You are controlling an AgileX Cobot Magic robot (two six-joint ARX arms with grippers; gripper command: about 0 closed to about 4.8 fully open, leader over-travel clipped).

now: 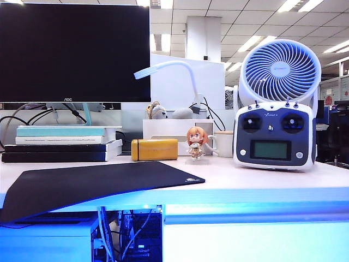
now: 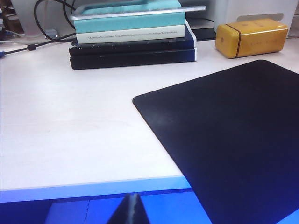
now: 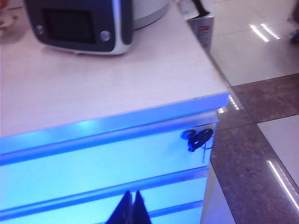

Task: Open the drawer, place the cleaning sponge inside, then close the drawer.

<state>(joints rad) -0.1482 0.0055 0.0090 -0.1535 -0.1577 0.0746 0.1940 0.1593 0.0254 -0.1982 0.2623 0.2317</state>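
The drawer (image 3: 93,163) is the top white front under the desk edge, tinted blue and pushed in flush; a key (image 3: 198,139) hangs in the lock at its end. It also shows in the exterior view as the drawer (image 1: 256,240). My right gripper (image 3: 131,198) is shut and empty, its tips in front of the drawer fronts, just below the top one. My left gripper (image 2: 131,200) is shut and empty, hanging before the blue front below the desk edge, near the black mat (image 2: 229,140). The cleaning sponge is out of view. Neither gripper appears in the exterior view.
On the desk stand a monitor (image 1: 73,49), stacked books (image 1: 62,143), a mustard-yellow case (image 1: 154,149), a figurine (image 1: 196,143), a remote controller (image 1: 274,136) and a fan (image 1: 281,71). An open computer compartment with cables (image 1: 131,234) lies under the mat. Bare floor (image 3: 261,154) borders the desk's end.
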